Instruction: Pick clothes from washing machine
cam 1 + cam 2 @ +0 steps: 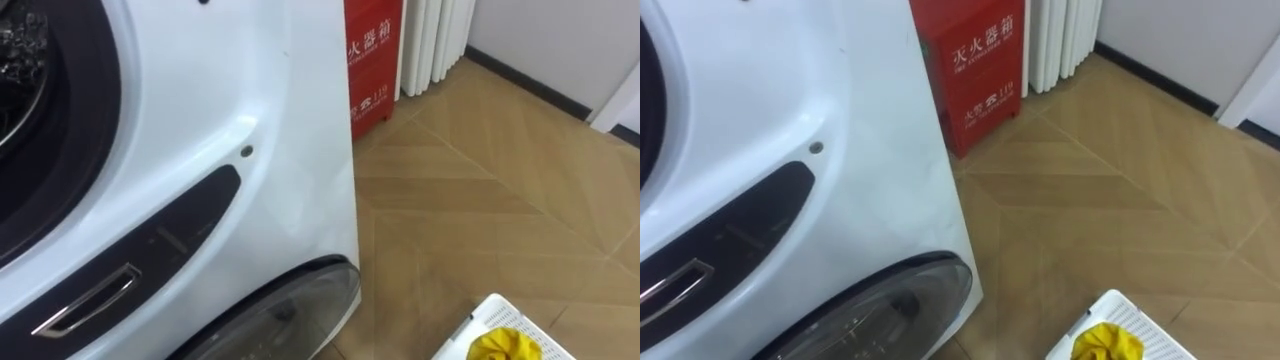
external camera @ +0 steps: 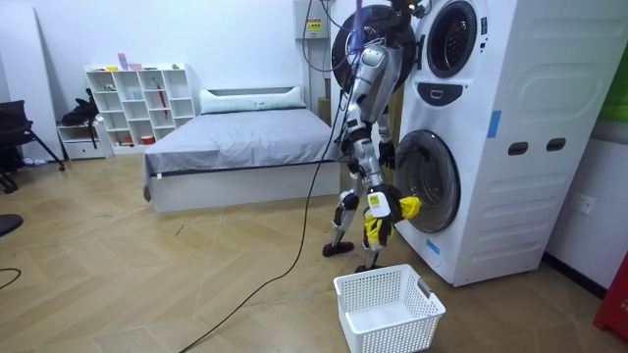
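Yellow cloth (image 1: 503, 346) hangs clamped in the right hand (image 2: 381, 210) above the white basket (image 2: 392, 331).

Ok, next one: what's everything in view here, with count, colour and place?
washing machine: one stacked unit, white, facing the robot
yellow cloth: one, yellow, held over the basket
basket: one, white, on the floor at the robot's right
cabinet: one, red, past the machine
bed: one, grey cover, behind the robot
shelf unit: one, white, beyond the bed
chair: one, black, room view's left edge
right hand: low, fingers closed on the yellow cloth
left hand: near the machine's lower door
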